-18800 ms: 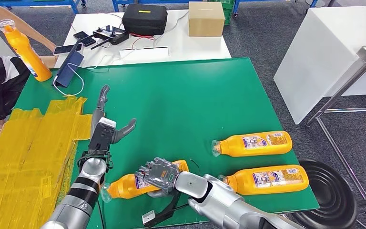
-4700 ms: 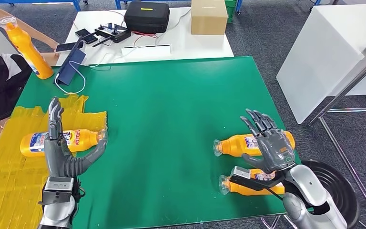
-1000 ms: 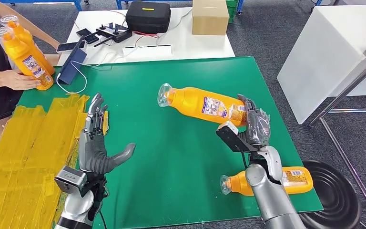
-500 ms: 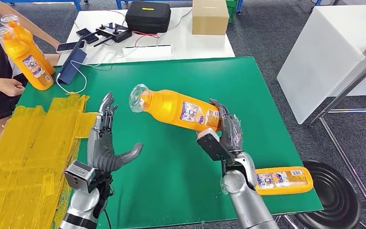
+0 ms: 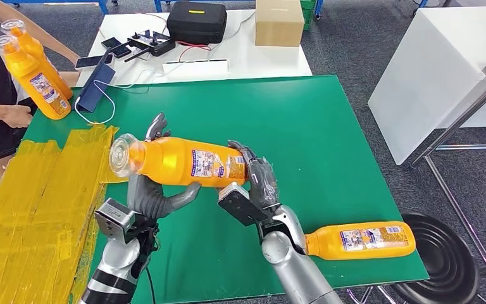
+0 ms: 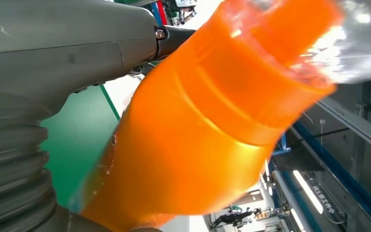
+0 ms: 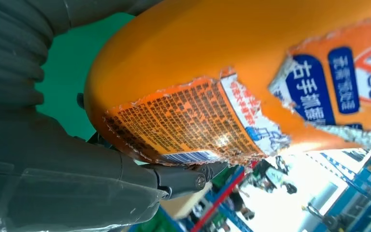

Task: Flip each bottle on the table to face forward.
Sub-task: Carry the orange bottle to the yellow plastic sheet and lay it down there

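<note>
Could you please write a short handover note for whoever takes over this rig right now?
Right hand grips the base end of an orange bottle, held off the green table with its cap toward the robot's left.
Left hand is under the bottle's neck end, thumb below and fingers behind it; whether it is gripping is unclear, so this looks like a handover.
Second bottle lies on its side near the table's front right edge, label up.
A person at far left has two bottles standing upright.
Left: set down the held bottle, then handle the lying one.
</note>
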`<state>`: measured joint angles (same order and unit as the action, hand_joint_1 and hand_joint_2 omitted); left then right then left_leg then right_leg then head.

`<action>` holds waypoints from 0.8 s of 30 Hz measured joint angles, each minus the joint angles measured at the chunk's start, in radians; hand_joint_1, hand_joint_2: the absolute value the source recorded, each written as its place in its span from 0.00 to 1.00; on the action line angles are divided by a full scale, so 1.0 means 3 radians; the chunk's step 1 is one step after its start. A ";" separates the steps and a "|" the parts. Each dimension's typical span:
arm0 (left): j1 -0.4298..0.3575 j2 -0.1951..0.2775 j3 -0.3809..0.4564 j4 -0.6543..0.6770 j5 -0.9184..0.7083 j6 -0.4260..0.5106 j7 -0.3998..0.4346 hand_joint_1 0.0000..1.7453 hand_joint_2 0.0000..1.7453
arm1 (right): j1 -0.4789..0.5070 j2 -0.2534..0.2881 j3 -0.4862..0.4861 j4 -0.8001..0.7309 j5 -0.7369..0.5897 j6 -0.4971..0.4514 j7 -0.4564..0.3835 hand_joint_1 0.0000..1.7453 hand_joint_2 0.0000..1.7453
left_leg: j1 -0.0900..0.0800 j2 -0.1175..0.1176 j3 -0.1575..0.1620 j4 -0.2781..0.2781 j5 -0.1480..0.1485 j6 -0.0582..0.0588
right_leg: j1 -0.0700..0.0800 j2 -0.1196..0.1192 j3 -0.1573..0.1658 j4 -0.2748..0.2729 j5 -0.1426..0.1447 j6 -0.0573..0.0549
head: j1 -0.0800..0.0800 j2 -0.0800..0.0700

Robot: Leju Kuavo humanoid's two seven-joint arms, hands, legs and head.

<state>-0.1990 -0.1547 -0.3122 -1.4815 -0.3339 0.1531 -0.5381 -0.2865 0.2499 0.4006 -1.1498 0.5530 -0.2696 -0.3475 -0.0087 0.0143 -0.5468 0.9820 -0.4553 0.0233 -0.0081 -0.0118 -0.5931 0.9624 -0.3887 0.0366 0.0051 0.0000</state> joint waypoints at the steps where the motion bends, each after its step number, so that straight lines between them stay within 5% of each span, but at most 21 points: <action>1: -0.0015 -0.0002 -0.0006 0.0017 0.0002 -0.0007 0.0006 0.00 1.00 | -0.0012 0.0014 0.0036 0.0029 -0.0011 0.0000 0.0002 1.00 1.00 | 0.0000 0.0000 0.0000 0.0000 0.0000 0.0000 | 0.0000 0.0000 0.0000 0.0000 0.0000 0.0000 | 0.0000 0.0000; 10: -0.0076 -0.0008 -0.0038 0.0125 0.0115 -0.0101 0.0026 0.00 1.00 | -0.0121 0.0138 0.0266 0.0347 -0.0002 -0.0024 0.0003 1.00 1.00 | 0.0000 0.0000 -0.0001 0.0000 0.0000 0.0000 | 0.0000 0.0000 -0.0001 0.0000 0.0000 0.0000 | 0.0000 0.0000; 14: -0.0077 -0.0007 -0.0033 0.0152 0.0207 -0.0139 0.0010 0.98 1.00 | -0.0179 0.0175 0.0332 0.0482 0.0024 -0.0048 0.0003 1.00 1.00 | 0.0000 0.0000 -0.0001 0.0000 0.0000 0.0000 | 0.0000 0.0000 -0.0001 0.0000 0.0000 0.0000 | 0.0000 0.0001; 24: -0.0046 -0.0014 0.0001 0.0156 0.0397 -0.0122 -0.0078 1.00 1.00 | -0.0255 0.0196 0.0410 0.0633 0.0023 -0.0079 0.0003 1.00 1.00 | 0.0000 0.0000 -0.0001 0.0000 0.0000 0.0000 | 0.0000 0.0000 -0.0001 0.0000 0.0000 0.0000 | 0.0000 0.0000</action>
<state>-0.2128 -0.1588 -0.3119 -1.4347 -0.2148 0.1164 -0.5614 -0.3630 0.3085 0.5237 -0.9600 0.5598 -0.2933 -0.3468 -0.0088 0.0143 -0.5470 0.9820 -0.4552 0.0232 -0.0080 -0.0118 -0.5935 0.9624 -0.3887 0.0366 0.0050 0.0000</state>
